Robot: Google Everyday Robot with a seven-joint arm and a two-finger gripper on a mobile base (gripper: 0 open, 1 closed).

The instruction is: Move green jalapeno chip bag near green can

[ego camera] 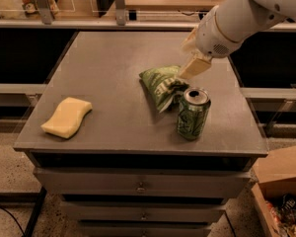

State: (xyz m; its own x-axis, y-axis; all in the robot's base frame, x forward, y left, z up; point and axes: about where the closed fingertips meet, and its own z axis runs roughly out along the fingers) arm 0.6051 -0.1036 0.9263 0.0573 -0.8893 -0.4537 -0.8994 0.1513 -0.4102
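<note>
Camera view has the claw (pixel 193 67) low over the table (pixel 113 53), at the top right corner of the green jalapeno chip bag (pixel 160 85). The bag lies just below and left of it, right beside the green can (pixel 193 113), perhaps touching. The claw is spread, not pinching foil. The bag looks light, soft, crinkly and slippery. I'd grip a crumpled edge, not the puffed middle. A yellow sponge (pixel 67 116) sits well off left.
</note>
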